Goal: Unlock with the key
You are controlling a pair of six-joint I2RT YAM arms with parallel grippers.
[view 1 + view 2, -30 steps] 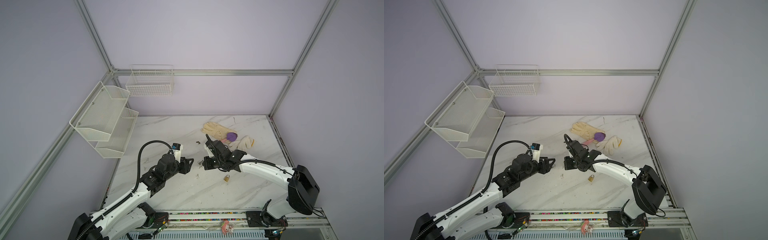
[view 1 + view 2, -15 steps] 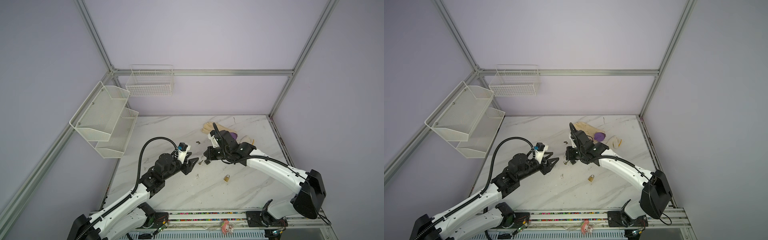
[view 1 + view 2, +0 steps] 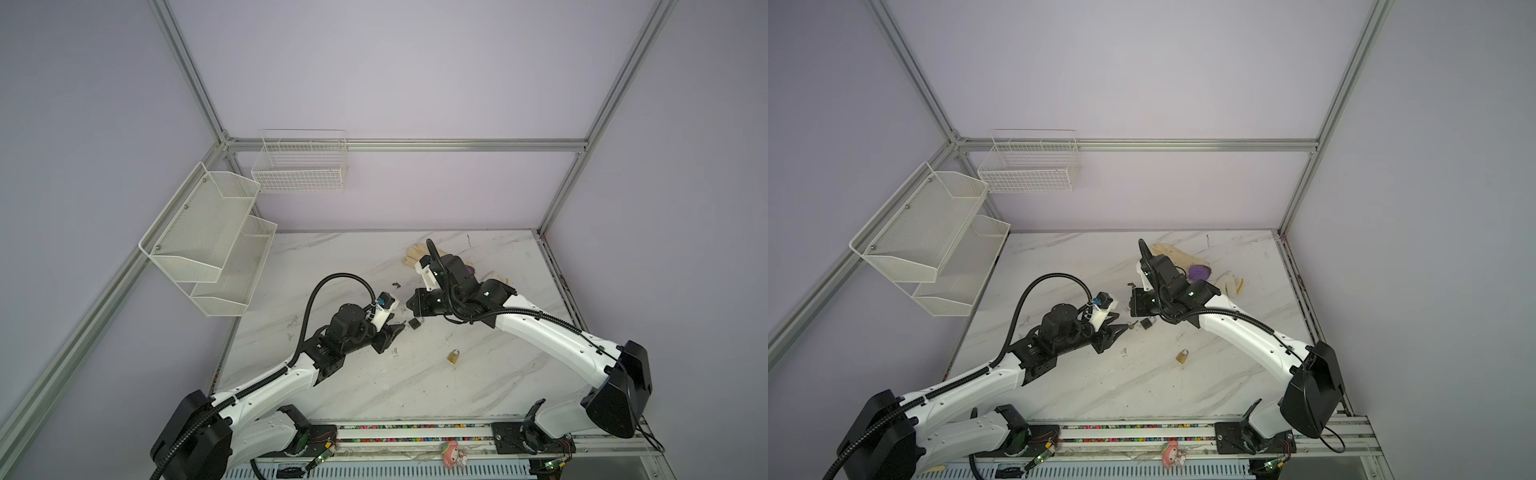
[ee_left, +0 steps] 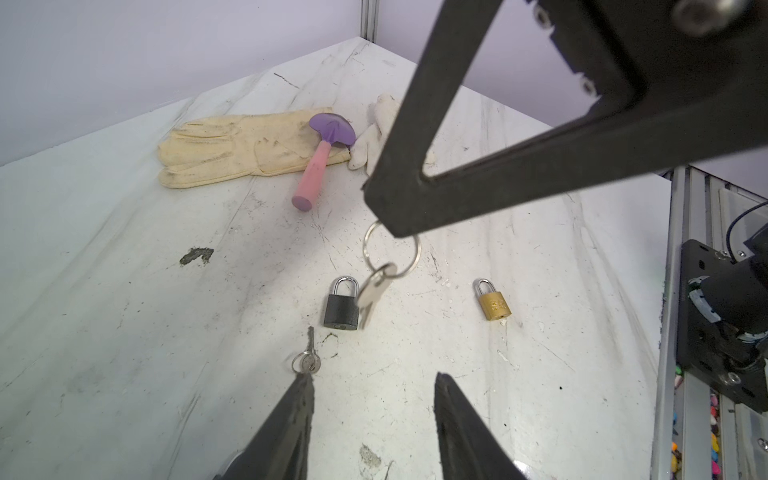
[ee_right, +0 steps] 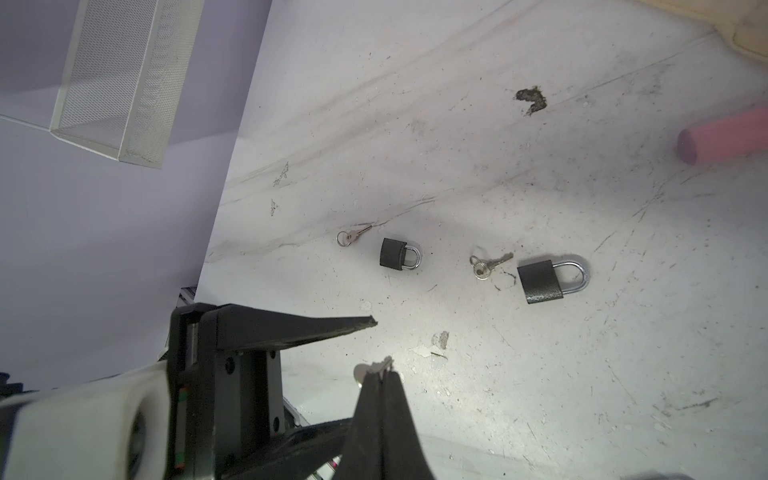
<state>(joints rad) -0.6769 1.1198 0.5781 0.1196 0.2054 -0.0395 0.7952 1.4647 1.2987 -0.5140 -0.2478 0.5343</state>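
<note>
Left gripper (image 4: 374,378) hovers low, jaws apart; right gripper (image 5: 385,374) clamped tight, facing it.

Your white marble-pattern tabletop (image 4: 124,332) is veined in pale grey, peppered with dark scuffs and one blackish chip mark (image 4: 197,255). The square black metal padlock (image 4: 341,309) has a shiny silver shackle. At four o'clock from it in both top views, the small brass-gold padlock (image 3: 454,356) also shows a silver shackle. The flat silver metal key (image 4: 371,297) and its round ring gleam bright silver; the smaller silver key (image 4: 307,362) matches them. Towards one o'clock you see cream-yellow fabric gloves (image 4: 232,149), greyed with grime, and a plastic toy spade (image 4: 318,166) with purple blade and pink handle. The mesh wall shelf (image 3: 208,232) and wire basket (image 3: 299,166) are white; the walls (image 3: 415,83) are lilac.
</note>
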